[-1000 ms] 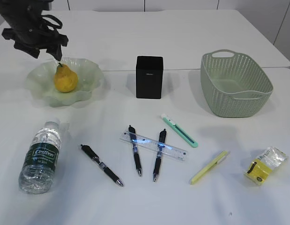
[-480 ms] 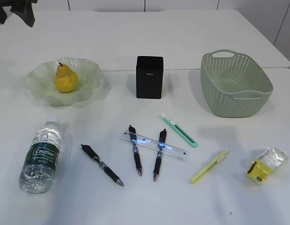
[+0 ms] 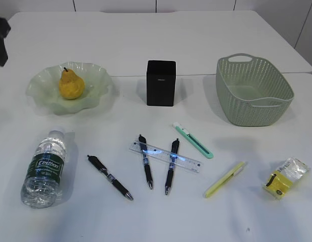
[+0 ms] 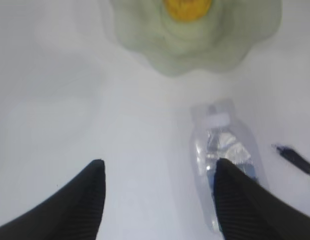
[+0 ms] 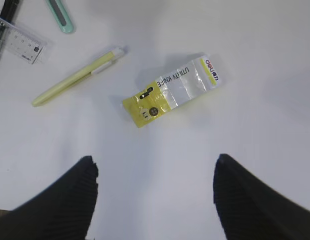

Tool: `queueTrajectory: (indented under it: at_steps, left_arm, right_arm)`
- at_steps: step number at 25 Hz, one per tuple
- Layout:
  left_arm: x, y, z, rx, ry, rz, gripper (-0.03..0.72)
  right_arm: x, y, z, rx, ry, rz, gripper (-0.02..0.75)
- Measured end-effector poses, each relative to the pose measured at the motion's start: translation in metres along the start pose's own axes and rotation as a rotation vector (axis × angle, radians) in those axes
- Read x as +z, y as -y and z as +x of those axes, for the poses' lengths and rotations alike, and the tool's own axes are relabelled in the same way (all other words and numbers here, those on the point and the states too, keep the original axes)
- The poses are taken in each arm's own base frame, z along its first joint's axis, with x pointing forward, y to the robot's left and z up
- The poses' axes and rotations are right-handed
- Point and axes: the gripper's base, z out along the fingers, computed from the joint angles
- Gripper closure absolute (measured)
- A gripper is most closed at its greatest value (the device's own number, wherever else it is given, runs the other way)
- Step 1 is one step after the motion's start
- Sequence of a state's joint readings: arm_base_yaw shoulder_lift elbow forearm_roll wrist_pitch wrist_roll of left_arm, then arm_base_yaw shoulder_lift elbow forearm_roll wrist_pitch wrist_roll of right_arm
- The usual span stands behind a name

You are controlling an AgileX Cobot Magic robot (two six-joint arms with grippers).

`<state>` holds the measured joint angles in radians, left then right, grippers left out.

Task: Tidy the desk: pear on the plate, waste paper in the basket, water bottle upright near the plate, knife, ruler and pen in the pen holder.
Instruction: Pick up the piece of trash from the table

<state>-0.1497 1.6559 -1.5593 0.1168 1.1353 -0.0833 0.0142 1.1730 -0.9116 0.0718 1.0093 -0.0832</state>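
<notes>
Exterior view: we see the pear [image 3: 71, 84] already on the plate [image 3: 98, 80], so the bottle [image 3: 43, 169] looks like our next item. It lies on its side at the front left, cap toward the plate, well apart from the black pens [image 3: 109, 177]. It seems nearly full, so we judge it heavy for its size, smooth and apt to roll; the thin plastic will give under a squeeze. We would take it around the middle, at the label, across its width, then tip it upright.

In the left wrist view the left gripper [image 4: 160, 185] hangs empty with jaws wide, the bottle's cap [image 4: 215, 120] just beside the right-hand finger. In the right wrist view the right gripper [image 5: 155, 182] is likewise wide and empty above the wrapper [image 5: 171, 90], which is light, crinkly and flat, best pinched at an edge. The basket [image 3: 254, 91] and holder [image 3: 161, 83] stand at the back.
</notes>
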Motion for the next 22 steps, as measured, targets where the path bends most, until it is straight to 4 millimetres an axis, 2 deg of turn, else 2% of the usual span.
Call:
queueTrajectory:
  at_steps: [7, 11, 13, 16, 22]
  left_arm:
    - [0.022, 0.004, 0.073, -0.006, -0.104, 0.045, 0.212]
    - [0.018, 0.005, 0.112, -0.024, -0.104, 0.075, 0.216]
    - [0.015, 0.005, 0.124, -0.027, -0.101, 0.078, 0.217]
    - [0.011, 0.004, 0.133, -0.028, -0.09, 0.079, 0.218]
    - [0.008, 0.004, 0.131, -0.031, -0.052, 0.083, 0.227]
  right_arm:
    - [0.0, 0.0, 0.0, 0.032, -0.004, 0.0, 0.204]
    - [0.003, 0.0, 0.0, 0.103, -0.016, 0.0, 0.204]
    - [0.009, 0.001, -0.003, 0.176, -0.032, 0.001, 0.204]
    - [0.023, 0.002, -0.01, 0.293, -0.037, 0.006, 0.204]
    - [0.057, 0.006, -0.021, 0.494, -0.091, 0.033, 0.204]
